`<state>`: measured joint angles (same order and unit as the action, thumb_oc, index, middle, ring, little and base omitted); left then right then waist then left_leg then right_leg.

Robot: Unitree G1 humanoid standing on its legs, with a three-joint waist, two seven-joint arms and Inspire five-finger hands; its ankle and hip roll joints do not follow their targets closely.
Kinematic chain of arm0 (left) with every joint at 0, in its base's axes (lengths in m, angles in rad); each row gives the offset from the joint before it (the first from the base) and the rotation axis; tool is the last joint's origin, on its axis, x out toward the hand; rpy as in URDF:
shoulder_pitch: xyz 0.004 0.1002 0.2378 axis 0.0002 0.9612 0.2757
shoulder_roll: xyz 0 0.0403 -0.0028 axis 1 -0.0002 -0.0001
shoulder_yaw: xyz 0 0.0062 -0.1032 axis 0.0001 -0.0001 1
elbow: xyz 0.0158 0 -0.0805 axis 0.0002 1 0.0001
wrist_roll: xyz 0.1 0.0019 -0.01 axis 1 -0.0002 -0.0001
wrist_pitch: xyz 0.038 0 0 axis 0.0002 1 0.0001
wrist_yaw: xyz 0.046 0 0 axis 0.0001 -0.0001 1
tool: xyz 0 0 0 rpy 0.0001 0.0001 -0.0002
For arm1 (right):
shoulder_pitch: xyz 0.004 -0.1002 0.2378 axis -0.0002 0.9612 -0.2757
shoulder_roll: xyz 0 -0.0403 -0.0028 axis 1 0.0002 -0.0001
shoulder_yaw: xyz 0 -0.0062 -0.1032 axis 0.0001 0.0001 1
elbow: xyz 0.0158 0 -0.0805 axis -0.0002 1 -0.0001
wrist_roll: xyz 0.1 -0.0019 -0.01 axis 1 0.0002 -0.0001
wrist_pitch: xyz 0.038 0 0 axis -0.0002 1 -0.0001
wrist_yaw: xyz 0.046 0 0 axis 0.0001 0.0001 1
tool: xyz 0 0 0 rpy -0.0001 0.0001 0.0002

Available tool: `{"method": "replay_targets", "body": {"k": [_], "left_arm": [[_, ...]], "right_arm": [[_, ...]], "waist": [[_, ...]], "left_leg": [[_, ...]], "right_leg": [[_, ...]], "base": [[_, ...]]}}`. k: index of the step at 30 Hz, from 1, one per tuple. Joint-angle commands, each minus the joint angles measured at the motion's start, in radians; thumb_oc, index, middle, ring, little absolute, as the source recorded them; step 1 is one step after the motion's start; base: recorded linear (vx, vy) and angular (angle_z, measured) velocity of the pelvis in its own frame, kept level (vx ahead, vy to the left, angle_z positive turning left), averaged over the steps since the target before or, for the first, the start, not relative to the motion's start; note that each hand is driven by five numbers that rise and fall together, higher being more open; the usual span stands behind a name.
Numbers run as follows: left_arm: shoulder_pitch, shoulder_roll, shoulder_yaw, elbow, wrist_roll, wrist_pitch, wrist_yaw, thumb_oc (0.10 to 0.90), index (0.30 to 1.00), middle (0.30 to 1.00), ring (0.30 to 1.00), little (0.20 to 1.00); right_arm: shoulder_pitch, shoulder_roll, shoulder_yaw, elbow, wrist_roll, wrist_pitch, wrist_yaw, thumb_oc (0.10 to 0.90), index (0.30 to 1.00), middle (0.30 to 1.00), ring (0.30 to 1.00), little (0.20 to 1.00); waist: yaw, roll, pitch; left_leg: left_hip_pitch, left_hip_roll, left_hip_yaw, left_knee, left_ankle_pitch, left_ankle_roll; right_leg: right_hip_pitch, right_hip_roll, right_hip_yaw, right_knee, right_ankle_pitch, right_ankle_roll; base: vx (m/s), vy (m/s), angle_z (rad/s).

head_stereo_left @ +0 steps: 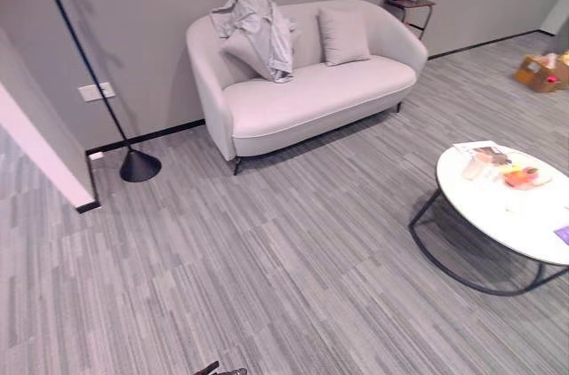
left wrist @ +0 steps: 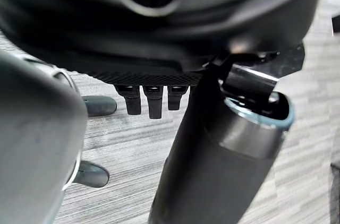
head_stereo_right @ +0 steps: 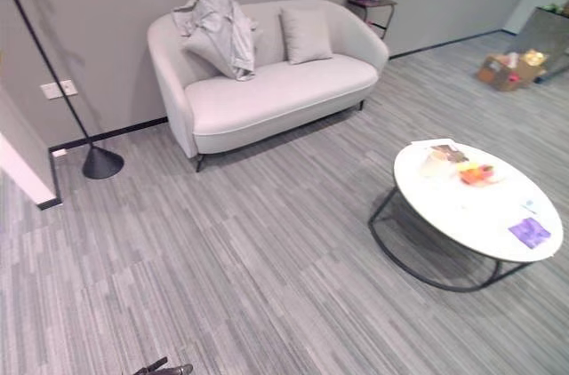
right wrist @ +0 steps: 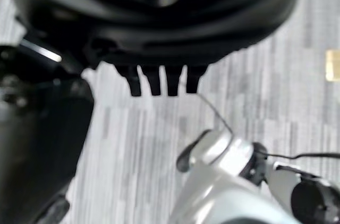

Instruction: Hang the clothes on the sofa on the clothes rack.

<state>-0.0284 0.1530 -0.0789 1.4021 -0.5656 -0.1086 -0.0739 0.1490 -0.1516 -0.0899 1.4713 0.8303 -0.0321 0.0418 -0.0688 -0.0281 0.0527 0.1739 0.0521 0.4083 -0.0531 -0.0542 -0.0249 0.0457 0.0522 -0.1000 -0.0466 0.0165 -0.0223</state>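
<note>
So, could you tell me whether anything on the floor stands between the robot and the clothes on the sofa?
Nothing visible does. The clothes lie over the sofa back at its left end; the round table stands off to the right.

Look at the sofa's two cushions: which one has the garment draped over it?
The cushion at the sofa's left end; grey clothes hang over it, while the middle cushion stands bare.

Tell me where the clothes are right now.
In the left eye view the grey clothes are draped over the backrest at the left end of the sofa, on a cushion, left of the square pillow.
</note>
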Motion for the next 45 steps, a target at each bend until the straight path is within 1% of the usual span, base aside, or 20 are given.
{"method": "replay_targets", "body": {"k": [1,5,11,14,19,20,24,27,30,32,34,36,37,38,39,40,42,43,44,45], "left_arm": [[-0.054,-0.025,-0.008,0.033,0.017,-0.050,-0.012,0.800,0.900,0.900,0.900,0.900],[-0.065,-0.030,-0.028,0.026,0.026,-0.055,-0.010,0.800,0.900,0.900,0.900,0.900],[-0.064,-0.024,-0.042,0.046,0.066,-0.044,-0.016,0.800,0.900,0.900,0.900,0.900],[-0.053,-0.012,-0.036,0.049,0.082,-0.039,-0.018,0.800,0.900,0.900,0.900,0.900],[-0.045,-0.004,-0.035,0.052,0.093,-0.041,-0.017,0.800,0.900,0.900,0.900,0.900],[-0.043,0.001,-0.035,0.049,0.098,-0.042,-0.017,0.800,0.900,0.900,0.900,0.900],[-0.042,0.002,-0.039,0.045,0.104,-0.041,-0.011,0.800,0.900,0.900,0.900,0.900],[-0.046,0.004,-0.044,0.038,0.112,-0.045,-0.005,0.800,0.900,0.900,0.900,0.900],[-0.047,0.008,-0.053,0.026,0.120,-0.051,0.005,0.800,0.900,0.900,0.900,0.900],[-0.053,0.013,-0.059,0.012,0.118,-0.052,0.012,0.800,0.900,0.900,0.900,0.900],[-0.064,0.021,-0.067,-0.004,0.118,-0.053,0.017,0.800,0.900,0.900,0.900,0.900],[-0.064,0.024,-0.070,-0.013,0.128,-0.052,0.026,0.800,0.900,0.900,0.900,0.900],[-0.072,0.033,-0.071,-0.010,0.152,-0.047,0.039,0.800,0.900,0.900,0.900,0.900],[-0.074,0.031,-0.072,-0.015,0.156,-0.044,0.039,0.800,0.900,0.900,0.900,0.900],[-0.074,0.031,-0.072,-0.015,0.156,-0.044,0.039,0.800,0.900,0.900,0.900,0.900],[-0.071,0.022,-0.084,-0.009,0.165,-0.046,0.028,0.800,0.900,0.900,0.900,0.900],[-0.080,0.008,-0.093,-0.002,0.166,-0.052,0.024,0.800,0.900,0.900,0.900,0.900],[-0.090,0.007,-0.089,0.006,0.166,-0.056,0.025,0.800,0.900,0.900,0.900,0.900],[-0.096,0.006,-0.086,0.012,0.163,-0.056,0.022,0.800,0.900,0.900,0.900,0.900],[-0.101,0.001,-0.081,0.022,0.152,-0.057,0.017,0.800,0.900,0.900,0.900,0.900]], "right_arm": [[-0.011,-0.015,-0.046,0.113,0.007,-0.004,0.007,0.800,0.900,0.900,0.900,0.900],[-0.007,-0.021,-0.059,0.128,0.009,-0.003,0.006,0.800,0.900,0.900,0.900,0.900],[-0.021,-0.013,-0.013,0.103,-0.023,-0.004,0.014,0.800,0.900,0.900,0.900,0.900],[-0.034,0.000,0.057,0.055,-0.072,-0.014,0.022,0.800,0.900,0.900,0.900,0.900],[-0.040,0.006,0.107,0.027,-0.116,-0.021,0.029,0.800,0.900,0.900,0.900,0.900],[-0.046,0.006,0.139,0.001,-0.156,-0.027,0.029,0.800,0.900,0.900,0.900,0.900],[-0.049,0.008,0.172,-0.029,-0.192,-0.022,0.035,0.800,0.900,0.900,0.900,0.900],[-0.062,0.004,0.189,-0.036,-0.216,-0.025,0.036,0.800,0.900,0.900,0.900,0.900],[-0.077,-0.002,0.206,-0.048,-0.244,-0.028,0.035,0.800,0.900,0.900,0.900,0.900],[-0.090,-0.009,0.216,-0.055,-0.267,-0.030,0.032,0.800,0.900,0.900,0.900,0.900],[-0.107,-0.013,0.236,-0.066,-0.321,-0.030,0.025,0.800,0.900,0.900,0.900,0.900],[-0.125,-0.020,0.273,-0.083,-0.399,-0.031,0.006,0.800,0.900,0.900,0.900,0.900],[-0.143,-0.033,0.327,-0.132,-0.513,-0.034,-0.020,0.800,0.900,0.900,0.900,0.900],[-0.145,-0.054,0.357,-0.198,-0.570,-0.031,-0.031,0.800,0.900,0.900,0.900,0.900],[-0.145,-0.054,0.357,-0.198,-0.570,-0.031,-0.031,0.800,0.900,0.900,0.900,0.900],[-0.147,-0.064,0.331,-0.171,-0.524,-0.030,-0.021,0.800,0.900,0.900,0.900,0.900],[-0.153,-0.064,0.297,-0.140,-0.452,-0.030,-0.008,0.800,0.900,0.900,0.900,0.900],[-0.155,-0.058,0.263,-0.111,-0.390,-0.028,0.006,0.800,0.900,0.900,0.900,0.900],[-0.150,-0.053,0.237,-0.099,-0.346,-0.024,0.021,0.800,0.900,0.900,0.900,0.900],[-0.133,-0.052,0.200,-0.077,-0.293,-0.019,0.033,0.800,0.900,0.900,0.900,0.900]], "waist": [[-0.011,0.002,-0.038],[-0.014,0.003,-0.042],[-0.007,0.002,-0.046],[0.005,0.004,-0.047],[0.012,0.004,-0.045],[0.019,0.002,-0.045],[0.019,0.008,-0.042],[0.017,0.008,-0.038],[0.010,0.012,-0.027],[0.006,0.019,-0.011],[0.006,0.025,0.016],[0.008,0.027,0.040],[0.008,0.026,0.071],[0.005,0.037,0.074],[0.005,0.037,0.074],[0.003,0.053,0.074],[-0.004,0.063,0.080],[-0.002,0.056,0.078],[-0.002,0.055,0.076],[-0.007,0.056,0.069]], "left_leg": [[-0.002,0.005,-0.003,-0.034,-0.002,-0.009],[-0.003,0.003,-0.012,-0.034,-0.002,-0.008],[-0.009,-0.001,-0.029,-0.034,-0.001,-0.007],[-0.015,-0.007,-0.045,-0.034,-0.001,-0.004],[-0.018,-0.011,-0.059,-0.034,-0.001,-0.001],[-0.030,-0.015,-0.060,-0.034,0.012,0.006],[-0.024,-0.025,-0.084,-0.034,-0.004,0.008],[-0.033,-0.035,-0.083,-0.034,0.004,0.019],[-0.022,-0.047,-0.100,-0.034,-0.015,0.025],[-0.025,-0.051,-0.108,-0.034,-0.016,0.037],[-0.021,-0.062,-0.120,-0.034,-0.018,0.057],[0.003,-0.081,-0.122,-0.034,-0.030,0.075],[0.029,-0.093,-0.115,-0.034,-0.043,0.087],[0.041,-0.093,-0.104,-0.034,-0.061,0.082],[0.041,-0.093,-0.104,-0.034,-0.061,0.082],[0.043,-0.081,-0.115,-0.034,-0.068,0.069],[0.058,-0.076,-0.128,-0.034,-0.086,0.053],[0.068,-0.079,-0.121,-0.034,-0.091,0.046],[0.083,-0.076,-0.117,-0.034,-0.103,0.038],[0.118,-0.072,-0.120,-0.034,-0.122,0.029]], "right_leg": [[0.035,-0.105,0.018,-0.041,0.006,0.147],[0.038,-0.110,0.010,-0.041,0.006,0.148],[0.043,-0.119,-0.010,-0.041,0.005,0.148],[0.049,-0.128,-0.028,-0.041,0.004,0.147],[0.054,-0.134,-0.042,-0.041,0.002,0.146],[0.048,-0.139,-0.051,-0.041,0.011,0.139],[0.065,-0.149,-0.062,-0.041,0.004,0.146],[0.059,-0.155,-0.065,-0.041,0.015,0.141],[0.075,-0.166,-0.061,-0.037,0.018,0.150],[0.037,-0.175,-0.054,0.048,-0.009,0.148],[-0.014,-0.185,-0.056,0.189,-0.052,0.150],[-0.096,-0.214,-0.060,0.383,-0.034,0.170],[-0.188,-0.249,-0.070,0.565,0.028,0.190],[-0.229,-0.283,-0.130,0.522,0.046,0.193],[-0.228,-0.283,-0.130,0.522,0.046,0.193],[-0.218,-0.271,-0.133,0.341,0.027,0.178],[-0.213,-0.255,-0.053,0.095,0.081,0.189],[-0.232,-0.265,-0.005,-0.001,0.129,0.196],[-0.252,-0.275,0.026,-0.041,0.145,0.207],[-0.267,-0.285,0.022,-0.041,0.158,0.221]], "base": [[-0.01,0.010,-0.15],[0.00,0.010,-0.13],[0.00,0.003,0.03],[0.00,0.016,0.16],[0.00,0.008,0.13],[-0.02,0.013,0.20],[0.03,0.046,0.11],[0.02,0.043,0.19],[0.06,0.085,0.06],[0.00,0.103,0.01],[0.01,0.119,-0.01],[0.05,0.136,0.13],[0.22,0.043,0.13],[0.21,-0.001,-0.04],[0.32,-0.191,0.14],[0.24,-0.209,0.19],[0.31,-0.259,0.21],[0.31,-0.261,0.10],[0.46,-0.385,0.11],[0.54,-0.415,-0.01]]}}
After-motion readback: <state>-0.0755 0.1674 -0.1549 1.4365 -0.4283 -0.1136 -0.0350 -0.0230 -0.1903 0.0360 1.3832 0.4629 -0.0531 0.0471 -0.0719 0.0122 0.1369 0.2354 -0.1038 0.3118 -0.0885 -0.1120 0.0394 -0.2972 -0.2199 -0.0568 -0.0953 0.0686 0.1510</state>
